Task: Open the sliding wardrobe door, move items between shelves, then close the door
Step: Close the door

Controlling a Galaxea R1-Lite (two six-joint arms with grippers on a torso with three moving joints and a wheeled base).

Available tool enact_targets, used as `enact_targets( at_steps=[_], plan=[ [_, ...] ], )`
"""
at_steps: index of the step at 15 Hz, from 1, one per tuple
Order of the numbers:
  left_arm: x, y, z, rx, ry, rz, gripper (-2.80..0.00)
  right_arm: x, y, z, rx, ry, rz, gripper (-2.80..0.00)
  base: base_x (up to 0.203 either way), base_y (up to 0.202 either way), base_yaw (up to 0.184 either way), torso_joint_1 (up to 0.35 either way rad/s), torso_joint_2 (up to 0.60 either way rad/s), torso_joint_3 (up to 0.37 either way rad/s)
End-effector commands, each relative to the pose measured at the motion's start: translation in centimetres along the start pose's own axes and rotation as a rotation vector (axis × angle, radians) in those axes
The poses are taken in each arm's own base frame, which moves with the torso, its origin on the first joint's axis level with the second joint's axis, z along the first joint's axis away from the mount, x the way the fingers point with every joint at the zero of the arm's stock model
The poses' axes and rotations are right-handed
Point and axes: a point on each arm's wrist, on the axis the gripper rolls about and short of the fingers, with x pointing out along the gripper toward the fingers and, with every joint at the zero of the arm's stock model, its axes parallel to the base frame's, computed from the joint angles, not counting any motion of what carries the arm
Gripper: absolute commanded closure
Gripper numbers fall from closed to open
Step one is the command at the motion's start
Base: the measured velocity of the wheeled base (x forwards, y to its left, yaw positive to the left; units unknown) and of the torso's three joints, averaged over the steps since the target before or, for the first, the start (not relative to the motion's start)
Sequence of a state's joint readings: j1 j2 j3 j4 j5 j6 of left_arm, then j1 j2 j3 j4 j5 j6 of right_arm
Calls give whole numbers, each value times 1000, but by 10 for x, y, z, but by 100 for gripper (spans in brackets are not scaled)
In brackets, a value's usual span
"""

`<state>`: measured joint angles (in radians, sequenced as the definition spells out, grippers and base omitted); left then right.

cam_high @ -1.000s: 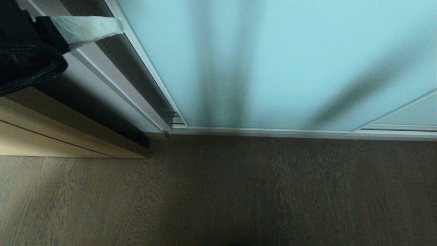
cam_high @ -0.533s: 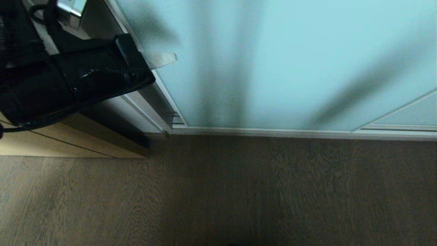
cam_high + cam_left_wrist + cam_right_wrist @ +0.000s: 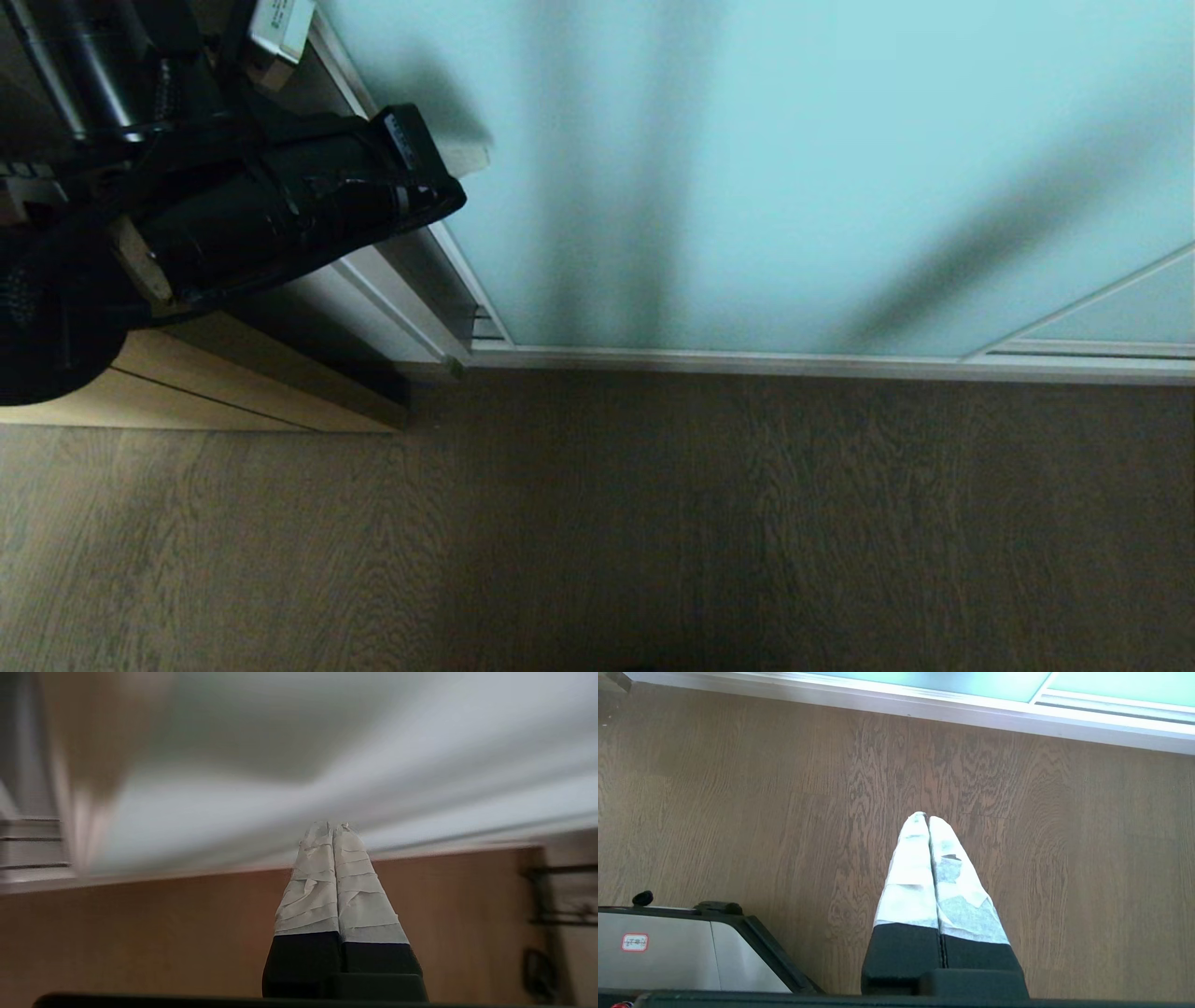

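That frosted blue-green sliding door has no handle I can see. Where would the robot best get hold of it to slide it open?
Probably at the slim silver frame edge on the left side of the sliding wardrobe door. The glass is flat and smooth, offering no purchase, while that upright edge gives something to push sideways. The left gripper, shut, is right there; the right gripper hangs over the floor.

No text could be read with certainty. A small white label with a red border [image 3: 635, 942] was seen on the grey panel of the robot's base [image 3: 668, 961], its characters too small to make out. A white tag [image 3: 275, 23] on the left arm carried illegible print.
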<state>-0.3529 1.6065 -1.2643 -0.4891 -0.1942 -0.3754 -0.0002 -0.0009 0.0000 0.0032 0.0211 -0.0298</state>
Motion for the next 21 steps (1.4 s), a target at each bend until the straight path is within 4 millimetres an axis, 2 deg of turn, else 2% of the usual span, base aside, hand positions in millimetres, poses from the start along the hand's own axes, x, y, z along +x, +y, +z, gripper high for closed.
enact_targets(
  at_steps=[1,11,21],
  plan=[
    [4,5,-1,17,-8,31,0,0,0,0,-1,1,1,0,0,0,0,0,0,0],
    [14,14,2,105,-75,211,0,0,0,0,-1,1,1,0,0,0,0,0,0,0],
    [-10,19,26,129,-144,253,0,0,0,0,-1,1,1,0,0,0,0,0,0,0]
  ],
)
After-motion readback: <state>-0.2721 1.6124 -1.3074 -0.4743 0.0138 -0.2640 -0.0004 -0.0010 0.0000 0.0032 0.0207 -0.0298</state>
